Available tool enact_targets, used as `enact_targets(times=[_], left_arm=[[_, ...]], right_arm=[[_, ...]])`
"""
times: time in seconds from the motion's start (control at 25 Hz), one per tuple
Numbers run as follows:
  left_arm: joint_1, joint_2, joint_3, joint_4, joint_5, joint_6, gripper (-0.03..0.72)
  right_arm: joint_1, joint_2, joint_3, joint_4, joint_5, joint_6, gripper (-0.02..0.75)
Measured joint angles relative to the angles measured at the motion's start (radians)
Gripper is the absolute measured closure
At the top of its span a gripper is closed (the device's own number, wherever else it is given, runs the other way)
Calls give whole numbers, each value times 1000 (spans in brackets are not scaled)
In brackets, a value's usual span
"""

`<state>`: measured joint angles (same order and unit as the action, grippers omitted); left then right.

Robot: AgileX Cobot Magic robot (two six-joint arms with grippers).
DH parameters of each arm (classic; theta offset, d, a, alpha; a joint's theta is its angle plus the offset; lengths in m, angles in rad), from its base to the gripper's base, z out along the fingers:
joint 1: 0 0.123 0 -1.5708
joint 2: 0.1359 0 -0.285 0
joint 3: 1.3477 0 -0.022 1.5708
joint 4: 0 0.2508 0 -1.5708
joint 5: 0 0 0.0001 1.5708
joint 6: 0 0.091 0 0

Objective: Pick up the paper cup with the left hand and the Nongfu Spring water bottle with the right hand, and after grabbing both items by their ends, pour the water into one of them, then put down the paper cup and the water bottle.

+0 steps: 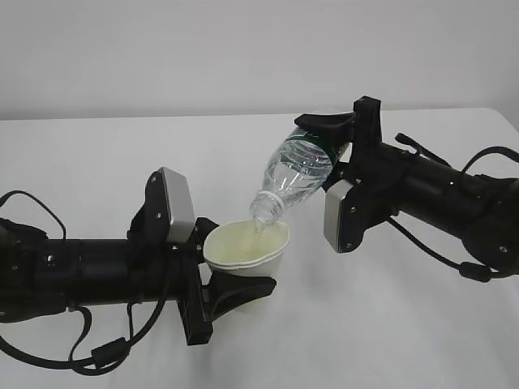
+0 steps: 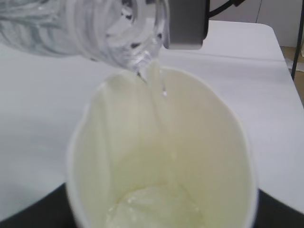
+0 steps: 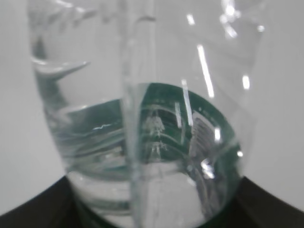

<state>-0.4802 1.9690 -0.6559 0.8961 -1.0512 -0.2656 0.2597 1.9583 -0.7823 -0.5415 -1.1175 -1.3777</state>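
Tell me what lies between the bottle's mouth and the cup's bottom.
A thin stream of water, falling into the paper cup; the left wrist view shows it.

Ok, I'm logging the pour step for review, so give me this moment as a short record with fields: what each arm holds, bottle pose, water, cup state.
left hand: fingers closed on the paper cup, cup upright, lifted just off the white table
right hand: holds the Nongfu Spring water bottle by its base end
bottle pose: tilted, neck down, mouth just above the cup's rim
water: thin stream running from the bottle mouth into the cup
cup state: shallow pool at the bottom
bottle contents: some water left
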Motion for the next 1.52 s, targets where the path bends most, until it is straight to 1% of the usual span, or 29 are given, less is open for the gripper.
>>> enact_targets(times=[1.52], left_arm=[[0, 0, 0, 22, -6, 0, 271]], right_arm=[[0, 0, 0, 0, 0, -30, 290]])
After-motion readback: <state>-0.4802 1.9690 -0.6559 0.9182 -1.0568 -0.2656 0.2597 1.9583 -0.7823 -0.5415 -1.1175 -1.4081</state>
